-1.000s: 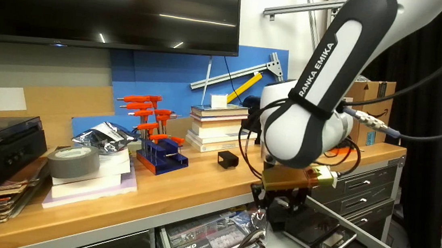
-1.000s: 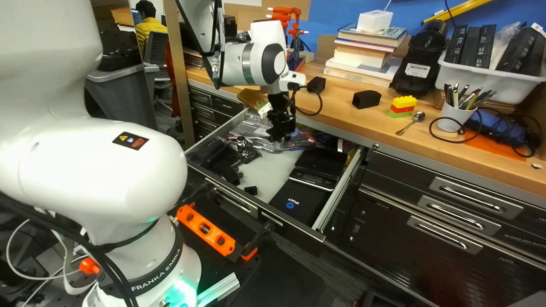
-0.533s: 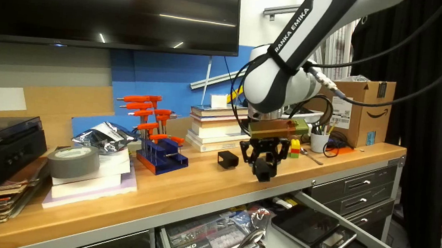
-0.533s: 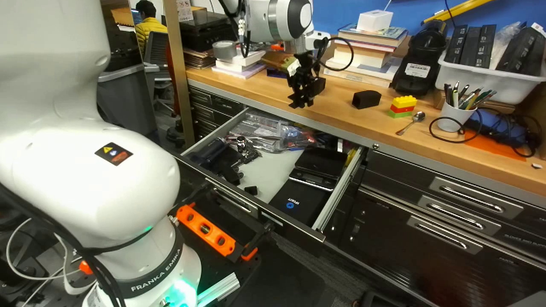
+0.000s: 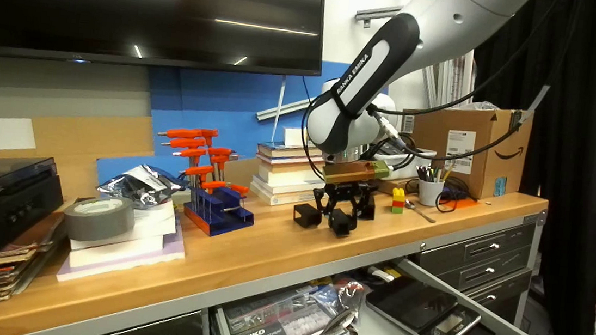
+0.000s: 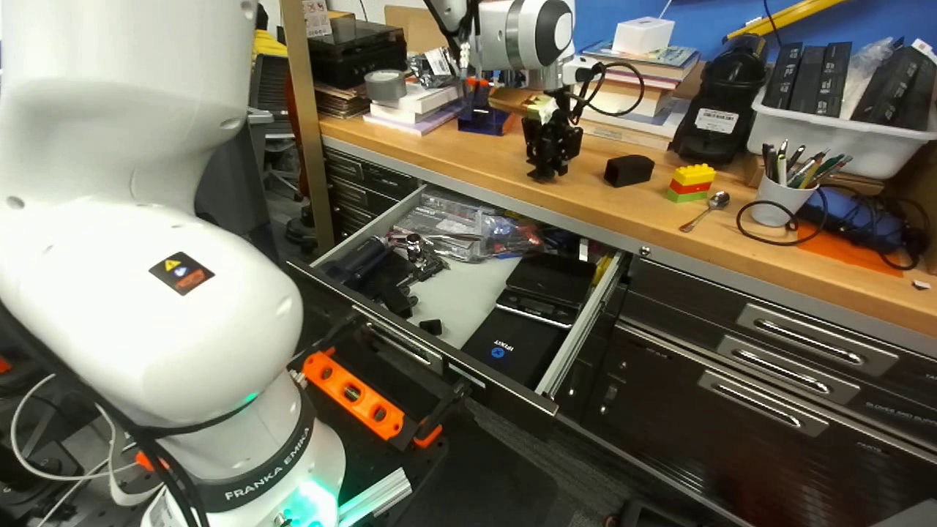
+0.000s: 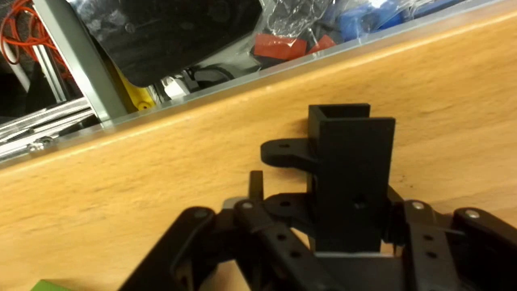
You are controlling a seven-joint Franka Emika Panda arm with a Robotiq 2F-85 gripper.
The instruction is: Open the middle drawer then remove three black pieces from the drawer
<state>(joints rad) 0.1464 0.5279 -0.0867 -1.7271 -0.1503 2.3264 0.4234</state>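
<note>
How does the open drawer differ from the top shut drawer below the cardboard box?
Position: the open drawer juts forward from under the bench, while the top shut drawer sits flush.
Inside: the open drawer shows plastic bags and a flat black device; the top shut drawer's contents are hidden.
Sides: the open drawer bares a grey side wall, the top shut drawer only its front.
Shared: both have dark fronts with silver bar handles.

franka emika on arm (image 6: 212, 315), neiko on box (image 5: 282, 331)
</note>
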